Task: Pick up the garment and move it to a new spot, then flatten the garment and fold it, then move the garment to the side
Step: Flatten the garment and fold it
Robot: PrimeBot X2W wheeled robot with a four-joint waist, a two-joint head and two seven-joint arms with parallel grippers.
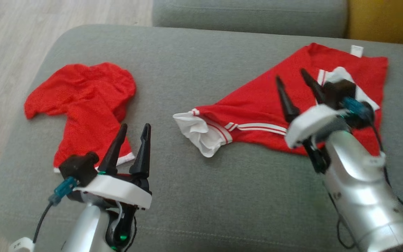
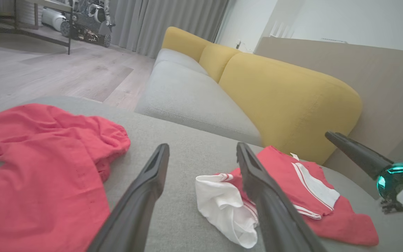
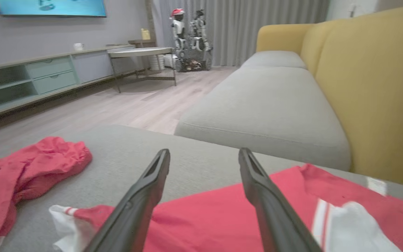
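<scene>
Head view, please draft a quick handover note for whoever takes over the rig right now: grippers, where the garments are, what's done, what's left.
Grippers: the left gripper is open and empty, beside the crumpled plain red garment. The right gripper is open and empty, over the red striped garment.
Things: the red striped garment lies on the right part of the grey cushion, partly spread, with its white end bunched toward the middle.
Done: it appears to be set down at its spot, and nothing is held.
Left: flatten it, fold it, then move it to the side.
</scene>
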